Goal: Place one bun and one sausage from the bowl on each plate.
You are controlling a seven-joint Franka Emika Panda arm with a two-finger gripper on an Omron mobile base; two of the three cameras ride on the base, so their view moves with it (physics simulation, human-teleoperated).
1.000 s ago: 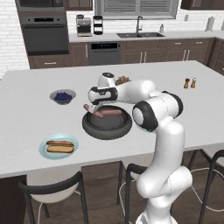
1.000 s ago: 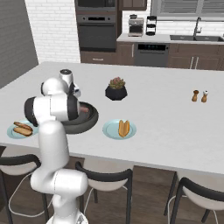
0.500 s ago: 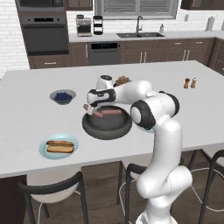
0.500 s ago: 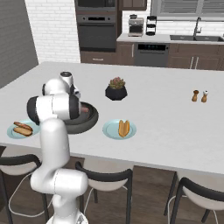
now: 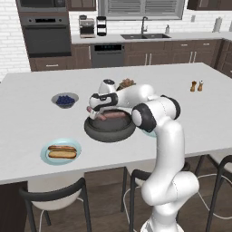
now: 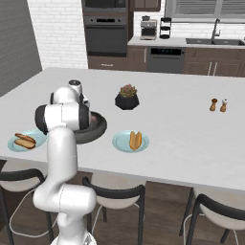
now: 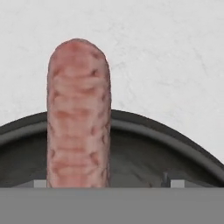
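The gripper (image 5: 96,110) is down in the bowl (image 5: 110,129), right over the sausage (image 7: 78,118), which runs straight ahead of it with its far end leaning on the rim. Whether the jaws are spread or already pinching I cannot tell — the tips barely show. Off to one side a plate (image 5: 47,157) carries bun and sausage; the other plate (image 6: 120,142), on the opposite side, has only a bun (image 6: 135,140). My worry: the sausage is round and tilted, so an off-centre squeeze could roll it aside, or the fingers could nudge the bowl.
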